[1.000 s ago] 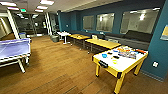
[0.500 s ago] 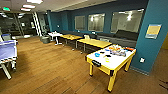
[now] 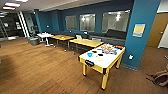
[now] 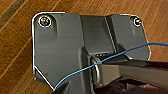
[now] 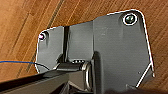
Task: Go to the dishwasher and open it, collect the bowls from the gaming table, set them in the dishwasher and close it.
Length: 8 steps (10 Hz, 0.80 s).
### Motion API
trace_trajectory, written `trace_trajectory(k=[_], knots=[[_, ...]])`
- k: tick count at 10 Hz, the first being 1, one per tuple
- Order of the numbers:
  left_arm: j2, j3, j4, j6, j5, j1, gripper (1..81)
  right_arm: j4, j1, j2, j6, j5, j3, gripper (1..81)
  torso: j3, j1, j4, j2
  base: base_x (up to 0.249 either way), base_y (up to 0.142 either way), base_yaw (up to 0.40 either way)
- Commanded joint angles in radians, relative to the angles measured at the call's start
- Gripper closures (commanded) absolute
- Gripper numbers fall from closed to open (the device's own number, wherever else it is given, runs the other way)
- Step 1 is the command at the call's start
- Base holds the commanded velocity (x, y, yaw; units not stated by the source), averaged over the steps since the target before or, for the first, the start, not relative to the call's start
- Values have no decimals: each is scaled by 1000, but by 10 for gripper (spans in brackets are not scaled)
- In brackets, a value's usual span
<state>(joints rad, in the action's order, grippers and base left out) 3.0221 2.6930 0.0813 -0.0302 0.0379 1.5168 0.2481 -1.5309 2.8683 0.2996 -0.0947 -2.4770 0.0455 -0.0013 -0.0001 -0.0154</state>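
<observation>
The gaming table [image 3: 111, 60], with a white top and yellow legs, stands on the wood floor a little right of centre in the head view. On its near end sit a blue bowl [image 3: 89, 54] and a pale yellow-green bowl [image 3: 100, 59], with flat black paddles beside them. Colourful items [image 3: 109, 49] crowd its far end. The dishwasher is out of view. Both wrist views look down past the robot's dark plate at wood floor [image 4: 15, 37].
Two yellow wood-topped tables [image 3: 86, 42] and a small white table [image 3: 45, 35] stand behind, in front of a dark bench along the blue wall. A teal pillar [image 3: 142, 32] rises just right of the gaming table. A bag [image 3: 161, 77] lies on the floor at far right.
The whole head view has shifted as the robot drives. The gaming table now looks slightly smaller and farther away, and the blue table at the left has slid out of the picture.
</observation>
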Motion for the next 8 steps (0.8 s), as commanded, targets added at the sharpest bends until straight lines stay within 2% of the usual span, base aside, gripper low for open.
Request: trace_trajectory(k=[1, 8], knots=[[-3, -1, -6, -2, -53, -43, 10, 14, 50, -7, -4, 44, 4, 10, 0, 1, 0, 0, 0, 0, -242], [-2, -1, -6, -2, -53, -45, 10, 14, 48, -7, -4, 46, 3, 10, 0, 1, 0, 0, 0, 0, -247]])
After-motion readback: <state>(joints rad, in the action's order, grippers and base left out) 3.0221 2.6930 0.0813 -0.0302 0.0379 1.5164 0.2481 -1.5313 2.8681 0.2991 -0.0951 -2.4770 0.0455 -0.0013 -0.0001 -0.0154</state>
